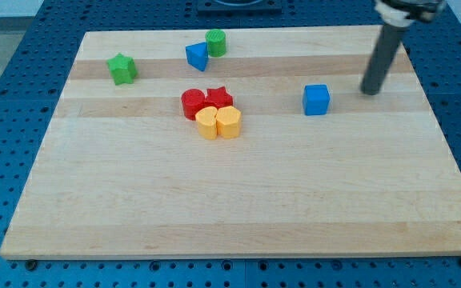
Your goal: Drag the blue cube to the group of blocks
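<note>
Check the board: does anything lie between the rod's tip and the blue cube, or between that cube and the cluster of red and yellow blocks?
Nothing visible does. My tip sits right of the blue cube with bare board between, and the board from the cube left to the red and yellow group is open.

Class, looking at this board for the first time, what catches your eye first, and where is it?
A tight cluster of red and yellow blocks sits near the board's centre. To its right the blue cube stands alone, with my tip just beyond it, not touching.
</note>
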You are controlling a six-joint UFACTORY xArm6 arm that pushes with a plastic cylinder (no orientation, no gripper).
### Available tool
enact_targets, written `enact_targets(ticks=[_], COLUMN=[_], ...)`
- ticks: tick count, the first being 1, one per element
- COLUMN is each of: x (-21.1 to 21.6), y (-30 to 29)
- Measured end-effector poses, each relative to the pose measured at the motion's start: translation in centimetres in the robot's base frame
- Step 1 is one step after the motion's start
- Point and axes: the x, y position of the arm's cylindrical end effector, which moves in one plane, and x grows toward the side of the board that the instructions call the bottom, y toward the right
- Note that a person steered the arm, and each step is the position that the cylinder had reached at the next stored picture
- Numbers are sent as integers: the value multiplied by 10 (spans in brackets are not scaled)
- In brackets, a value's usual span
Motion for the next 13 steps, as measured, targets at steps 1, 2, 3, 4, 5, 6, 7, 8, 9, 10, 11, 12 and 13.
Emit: enact_targets(ticks=[1,2,3,4,5,6,7,8,9,10,11,12,13], x=[1,6,4,5,11,11,11,19,33,33,33,33,41], y=[-81,-128,-125,-98,-97,-97,-76,-51,-69,-120,-155,-152,-112])
